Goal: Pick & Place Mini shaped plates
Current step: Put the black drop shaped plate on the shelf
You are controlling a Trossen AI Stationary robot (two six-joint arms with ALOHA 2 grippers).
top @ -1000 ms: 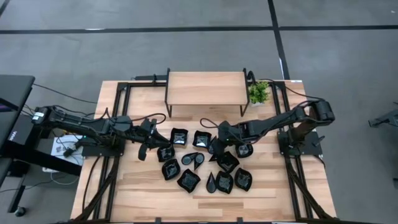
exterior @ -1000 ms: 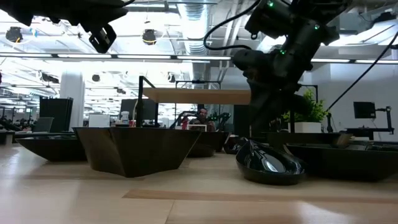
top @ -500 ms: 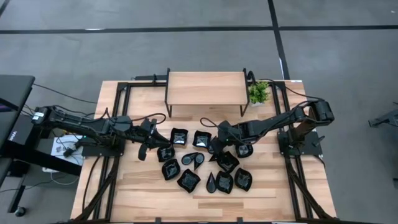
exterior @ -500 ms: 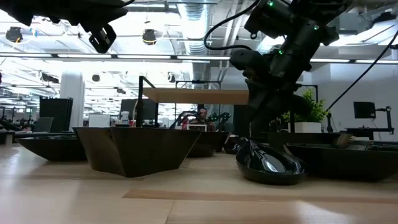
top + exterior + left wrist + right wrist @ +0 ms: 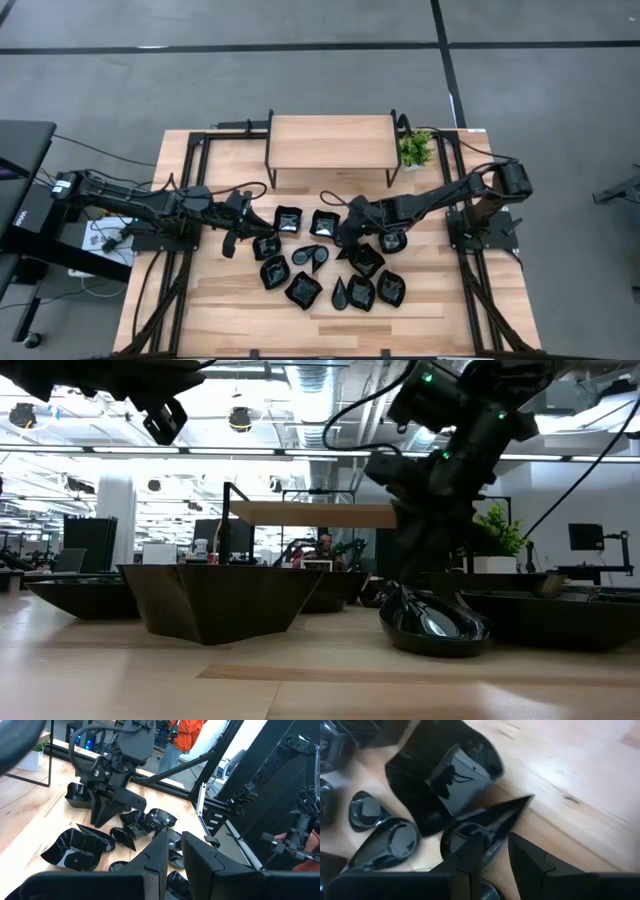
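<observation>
Pale wooden tabletop [image 5: 220, 300] carries the cluster of small glossy black dishes [image 5: 330, 260], bunched between the two arms. The right gripper [image 5: 492, 855] hangs low over the cluster's middle, fingers slightly parted and holding nothing. Directly beneath and just ahead of its tips lies a pointed, leaf-shaped black dish [image 5: 485, 827], long axis running roughly across the finger gap. The right arm is clearly nearer; the left gripper [image 5: 172, 857] waits off the cluster's left edge, fingers parted by a narrow gap, empty.
</observation>
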